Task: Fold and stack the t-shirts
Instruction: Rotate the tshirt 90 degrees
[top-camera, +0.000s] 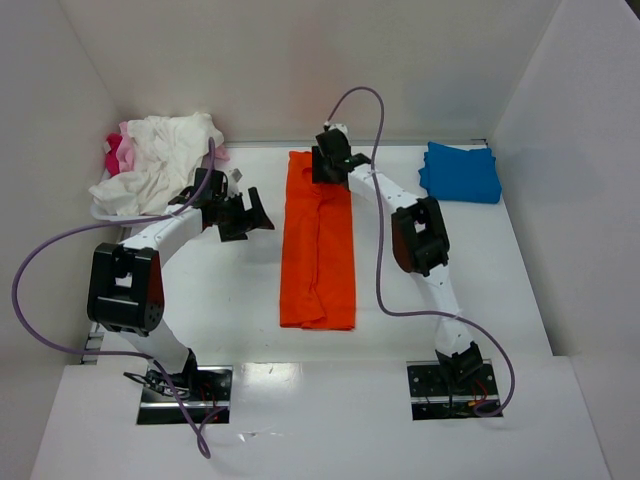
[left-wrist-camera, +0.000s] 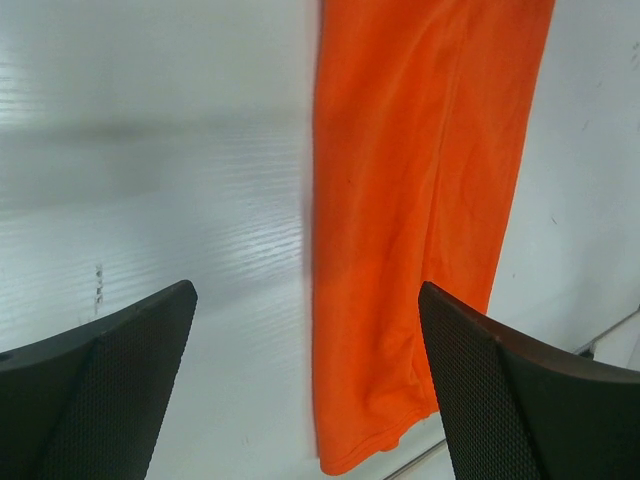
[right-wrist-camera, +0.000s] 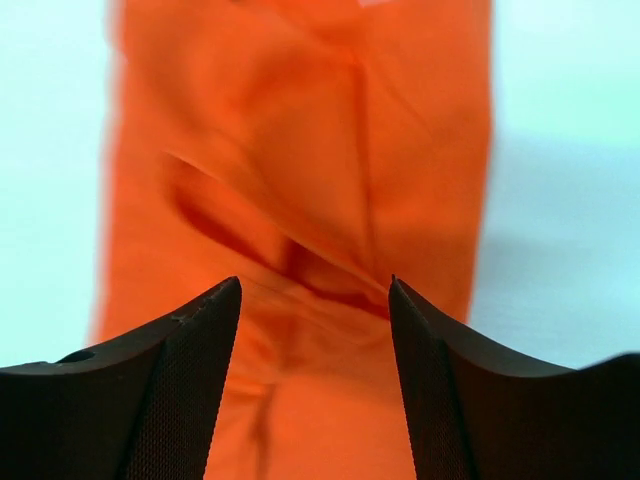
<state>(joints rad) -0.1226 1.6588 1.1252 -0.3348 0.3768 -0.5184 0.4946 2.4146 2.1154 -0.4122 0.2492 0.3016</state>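
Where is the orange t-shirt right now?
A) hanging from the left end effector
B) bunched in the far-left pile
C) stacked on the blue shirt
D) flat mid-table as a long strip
D: the orange t-shirt lies flat as a long strip mid-table, apart from the blue t-shirt and the white and pink pile.

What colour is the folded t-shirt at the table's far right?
That t-shirt is blue; it shows only in the top external view.

Orange t-shirt (top-camera: 318, 250), blue t-shirt (top-camera: 460, 172), white t-shirt (top-camera: 155, 160), seemingly pink cloth (top-camera: 114, 152).
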